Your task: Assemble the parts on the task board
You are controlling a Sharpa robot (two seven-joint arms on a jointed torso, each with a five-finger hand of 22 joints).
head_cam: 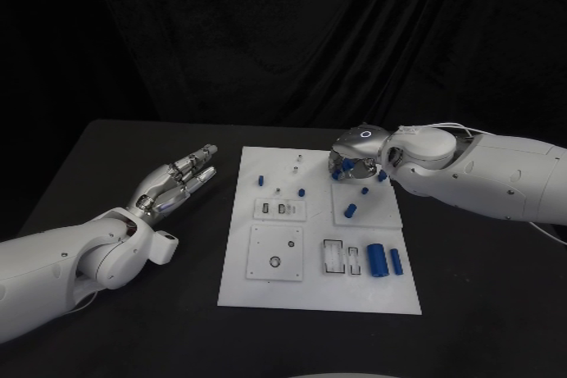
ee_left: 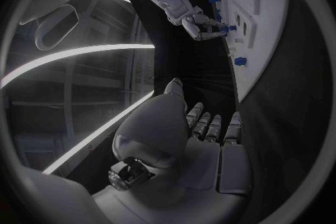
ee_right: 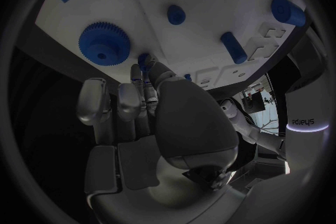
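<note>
Standing in the task board [head_cam: 384,300], blue parts [head_cam: 377,260].

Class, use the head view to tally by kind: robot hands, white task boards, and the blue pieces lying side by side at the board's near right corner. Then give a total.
Hands: 2, the left hand and the right hand
Task board: 1
Blue pieces at that corner: 2, a thick cylinder and a slim cylinder
Total: 5
</note>
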